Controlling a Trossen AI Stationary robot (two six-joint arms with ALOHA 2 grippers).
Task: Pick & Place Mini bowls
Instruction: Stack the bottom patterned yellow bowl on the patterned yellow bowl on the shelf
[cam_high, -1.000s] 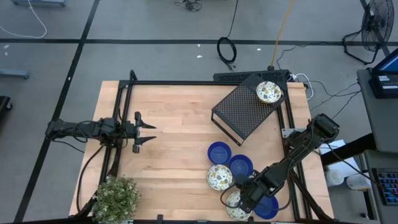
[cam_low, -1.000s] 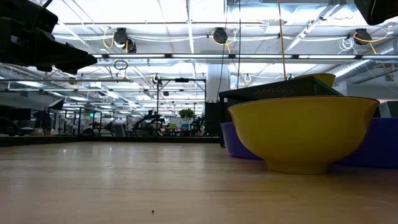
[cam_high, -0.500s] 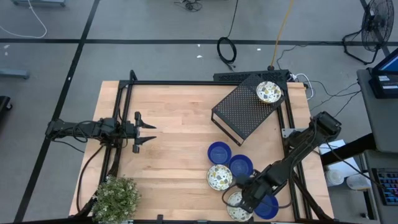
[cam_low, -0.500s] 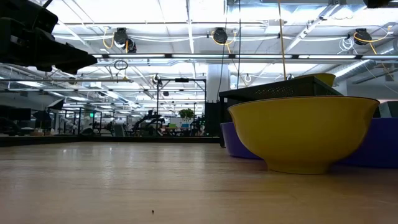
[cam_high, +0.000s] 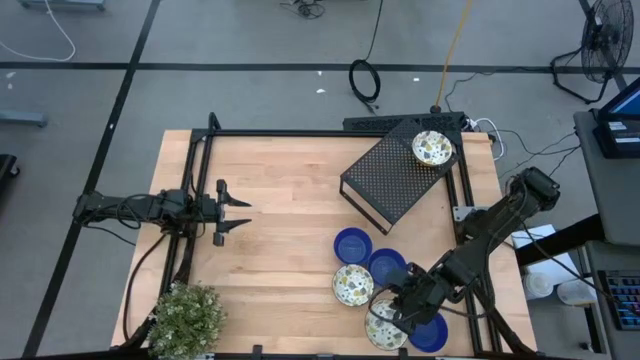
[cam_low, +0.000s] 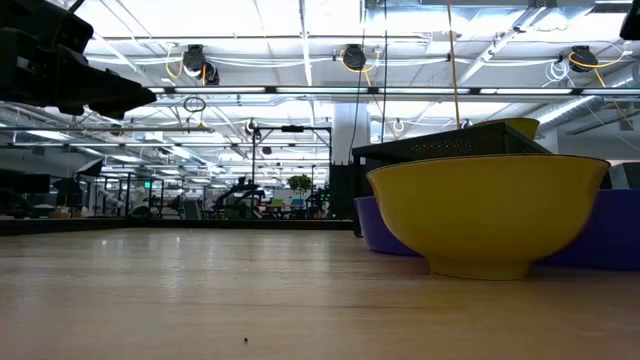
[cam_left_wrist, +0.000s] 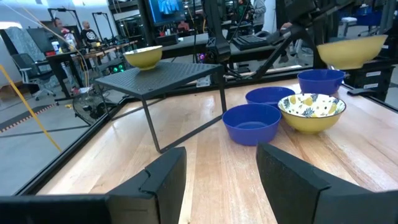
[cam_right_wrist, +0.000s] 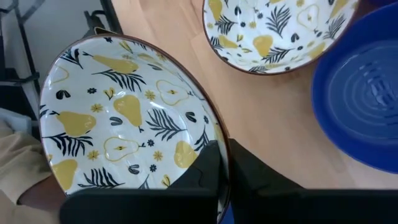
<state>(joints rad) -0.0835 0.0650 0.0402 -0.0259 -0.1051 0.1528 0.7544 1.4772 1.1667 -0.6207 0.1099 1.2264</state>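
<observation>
Right gripper pinching the rim of a cream patterned mini bowl at the near edge of the bench.

Compared with 1 second earlier, the right arm's elbow has swung outward and the gripper with its held bowl has shifted slightly toward the bench centre; in the left wrist view this bowl appears raised above the others. Just beside it sit 1 more patterned bowl and 3 blue bowls, closely clustered around the gripper. A 3rd patterned bowl rests on the far corner of the black perforated box, well apart. The left gripper waits at the left side, fingers spread and holding nothing, with a potted plant at the near left corner.
</observation>
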